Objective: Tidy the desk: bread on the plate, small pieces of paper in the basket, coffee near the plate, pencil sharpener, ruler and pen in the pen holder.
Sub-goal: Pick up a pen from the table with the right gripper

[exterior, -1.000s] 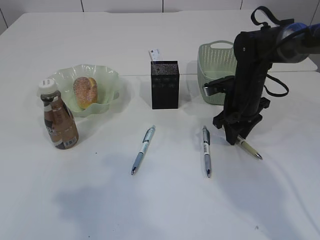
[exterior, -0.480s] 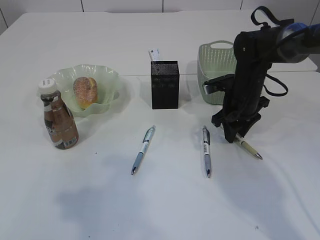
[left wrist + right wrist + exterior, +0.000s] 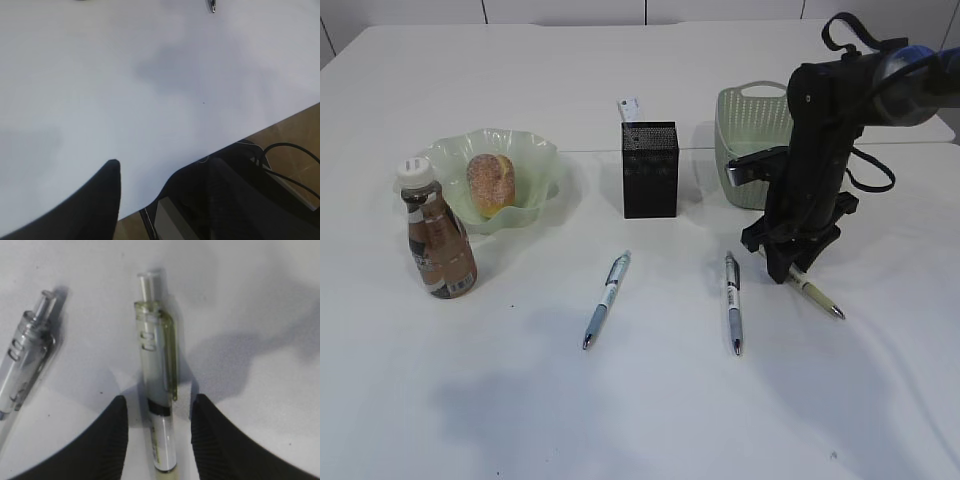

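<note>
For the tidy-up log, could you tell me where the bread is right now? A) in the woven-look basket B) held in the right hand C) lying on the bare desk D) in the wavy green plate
D: the bread sits inside the wavy green plate, beside the coffee, while the right hand straddles a pen.
</note>
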Controlling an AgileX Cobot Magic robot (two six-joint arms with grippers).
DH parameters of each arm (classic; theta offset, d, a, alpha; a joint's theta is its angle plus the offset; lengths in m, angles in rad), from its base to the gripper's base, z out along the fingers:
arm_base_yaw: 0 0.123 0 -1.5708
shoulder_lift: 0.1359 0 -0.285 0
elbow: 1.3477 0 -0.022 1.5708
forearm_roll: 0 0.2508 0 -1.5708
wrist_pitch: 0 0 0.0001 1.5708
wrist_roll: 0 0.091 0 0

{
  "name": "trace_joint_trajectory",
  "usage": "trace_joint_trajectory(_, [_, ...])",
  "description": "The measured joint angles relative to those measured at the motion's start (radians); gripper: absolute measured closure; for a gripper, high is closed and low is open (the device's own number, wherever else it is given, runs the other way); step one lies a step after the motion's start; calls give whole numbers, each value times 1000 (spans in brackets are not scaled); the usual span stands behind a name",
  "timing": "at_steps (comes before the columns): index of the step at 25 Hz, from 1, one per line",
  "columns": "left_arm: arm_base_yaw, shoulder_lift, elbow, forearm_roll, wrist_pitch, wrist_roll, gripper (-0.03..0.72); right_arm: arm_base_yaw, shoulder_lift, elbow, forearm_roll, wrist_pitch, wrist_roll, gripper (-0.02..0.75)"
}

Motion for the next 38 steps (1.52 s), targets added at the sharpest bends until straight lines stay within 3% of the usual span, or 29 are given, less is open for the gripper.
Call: trace_joint_trajectory(38, [0, 0, 0, -25, -15, 0, 305, 0, 17, -22, -12, 16, 93, 403])
